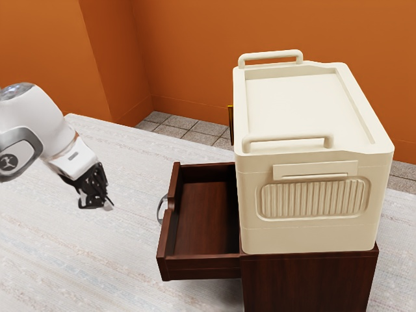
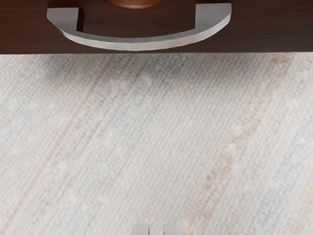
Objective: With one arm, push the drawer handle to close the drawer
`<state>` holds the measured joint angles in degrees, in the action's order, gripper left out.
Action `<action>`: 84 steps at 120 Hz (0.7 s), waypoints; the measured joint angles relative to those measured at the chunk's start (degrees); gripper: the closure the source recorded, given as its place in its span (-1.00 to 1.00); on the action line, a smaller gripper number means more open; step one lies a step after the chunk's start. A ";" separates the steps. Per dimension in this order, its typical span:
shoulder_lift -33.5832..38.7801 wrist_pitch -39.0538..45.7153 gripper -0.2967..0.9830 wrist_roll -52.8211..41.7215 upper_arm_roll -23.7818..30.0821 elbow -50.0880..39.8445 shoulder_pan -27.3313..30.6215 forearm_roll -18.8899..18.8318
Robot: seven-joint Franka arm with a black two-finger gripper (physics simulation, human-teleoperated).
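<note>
The black gripper (image 1: pixel 106 203) hangs over the table in the exterior view, to the left of the drawer and apart from its handle. In the wrist view, the gripper (image 2: pixel 156 229) shows slightly at the lower edge. A dark reddish-brown drawer (image 1: pixel 203 218) stands pulled out from its cabinet (image 1: pixel 305 283). Its curved silver handle (image 1: pixel 160 209) is on the drawer's front, facing the gripper. The wrist view shows that handle (image 2: pixel 142 45) as a wide arc against the dark wooden drawer front (image 2: pixel 269 29). Nothing touches the handle.
A large cream box (image 1: pixel 305 182) with two raised handles rests on top of the cabinet. The pale woven-patterned tabletop (image 1: pixel 78 260) lies beneath the gripper and around the drawer. An orange wall (image 1: pixel 188 52) and grey floor tiles (image 1: pixel 185 130) lie behind.
</note>
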<state>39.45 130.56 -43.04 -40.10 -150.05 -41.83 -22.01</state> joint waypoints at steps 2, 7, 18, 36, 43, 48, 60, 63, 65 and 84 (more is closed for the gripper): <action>-0.36 0.53 0.65 -0.18 -0.21 0.00 -0.27 -0.01; -1.20 1.90 0.66 -0.59 -0.52 -0.04 -0.83 -0.02; -2.42 4.51 0.67 -1.40 -0.73 -0.08 -1.93 0.01; -5.22 8.24 0.68 -2.44 -0.81 -0.38 -3.77 0.45; -6.30 9.53 0.69 -2.77 -0.85 -0.48 -4.14 0.57; -6.80 10.37 0.69 -2.98 -0.99 -0.51 -4.42 0.70; -8.31 12.52 0.69 -3.44 -1.36 -0.85 -5.05 0.97; -8.71 13.03 0.69 -3.55 -1.44 -0.88 -5.21 1.14; -9.00 13.38 0.69 -3.62 -1.47 -0.90 -5.34 1.27; -11.62 16.58 0.69 -4.20 -1.56 -0.90 -6.21 2.75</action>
<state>27.83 147.14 -47.24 -41.66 -150.94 -48.04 -19.26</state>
